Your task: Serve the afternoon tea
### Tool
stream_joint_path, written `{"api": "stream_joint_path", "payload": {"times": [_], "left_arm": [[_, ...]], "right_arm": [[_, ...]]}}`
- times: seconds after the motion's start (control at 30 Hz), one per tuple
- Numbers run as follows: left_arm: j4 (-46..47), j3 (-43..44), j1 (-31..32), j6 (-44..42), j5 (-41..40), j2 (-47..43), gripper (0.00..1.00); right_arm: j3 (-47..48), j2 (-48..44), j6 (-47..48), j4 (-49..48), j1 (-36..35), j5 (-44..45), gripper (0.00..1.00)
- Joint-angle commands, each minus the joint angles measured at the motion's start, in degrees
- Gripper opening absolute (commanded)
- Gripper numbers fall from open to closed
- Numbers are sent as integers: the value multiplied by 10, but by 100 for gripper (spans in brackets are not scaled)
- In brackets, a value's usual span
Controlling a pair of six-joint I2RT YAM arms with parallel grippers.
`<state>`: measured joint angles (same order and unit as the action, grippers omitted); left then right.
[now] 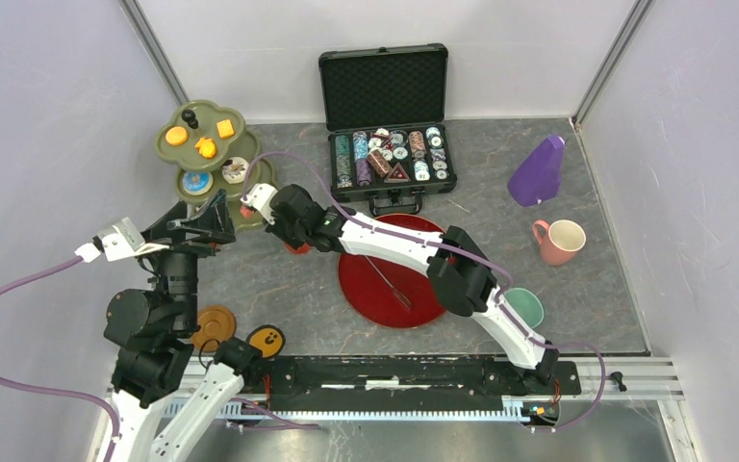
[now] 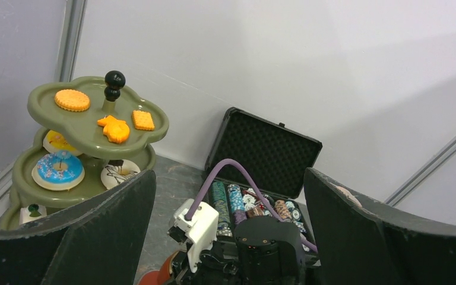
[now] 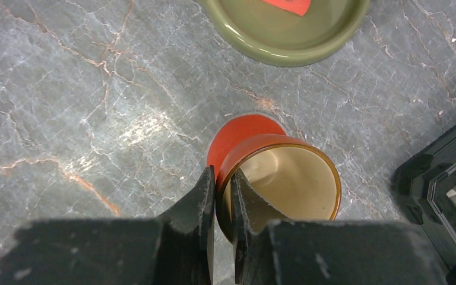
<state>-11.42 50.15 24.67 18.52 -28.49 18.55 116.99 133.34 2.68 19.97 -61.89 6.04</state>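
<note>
Table (image 1: 500, 164) top on my feed is grey stone-look, matte, w/ thin rusty-orange veins. It's boxed in on 3 sides by plain pale panels: left wall (image 1: 48, 115), back wall (image 1: 250, 48), right wall (image 1: 693, 144), all w/ a faint lilac tint on the top cam and whiter on the left wrist cam. A bare alu post (image 1: 154, 48) stands at the table's back-left corner, and a 2nd post (image 1: 618, 53) at the back-right corner. An alu rail (image 1: 635, 377) runs along the near edge. Below that is a dull grey sheet (image 1: 394, 438); can't tell what it is. Light is soft & even, shadows faint. Right wrist cam shows a pale glare patch (image 3: 142, 127) on the tabletop.
</note>
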Motion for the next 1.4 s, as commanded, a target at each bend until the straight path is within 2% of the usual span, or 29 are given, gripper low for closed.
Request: {"api": "stream_joint_path", "payload": {"times": [0.0,0.33,1.03,1.37], "left_arm": [[20,-3,-7,-18,-5,5,100],[21,-4,-8,-17,-2,9,100],[24,-7,-10,-16,0,13,100],[25,-8,-11,-16,0,13,100]], "right_arm": [[49,16,23,-17,-2,16,3],[63,46,30,-23,-2,22,8],[62,64,29,-2,-9,11,9],[64,71,26,-2,-9,12,17]]}}
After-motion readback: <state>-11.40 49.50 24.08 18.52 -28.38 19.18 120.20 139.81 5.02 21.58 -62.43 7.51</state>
